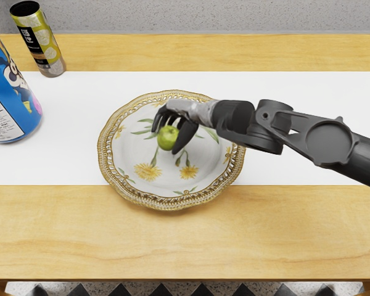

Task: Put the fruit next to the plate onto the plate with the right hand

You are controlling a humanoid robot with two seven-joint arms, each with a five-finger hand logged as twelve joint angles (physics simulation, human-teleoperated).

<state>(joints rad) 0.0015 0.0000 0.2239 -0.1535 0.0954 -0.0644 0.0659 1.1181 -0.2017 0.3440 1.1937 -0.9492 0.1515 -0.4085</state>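
Fruit, a small round green apple, sits clasped in the curled dark fingers of the right robot hand over the middle of the round white flower-painted plate with a gilt lattice rim, which lies on the white runner across the middle of the wooden tabletop.

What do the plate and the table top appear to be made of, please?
The plate, below the green fruit held in the right hand, looks like glazed ceramic: smooth white, painted yellow flowers, gilt pierced rim. The table looks like light wood with a matte finish, given its grain lines, though it could be veneer; a white runner covers its middle.
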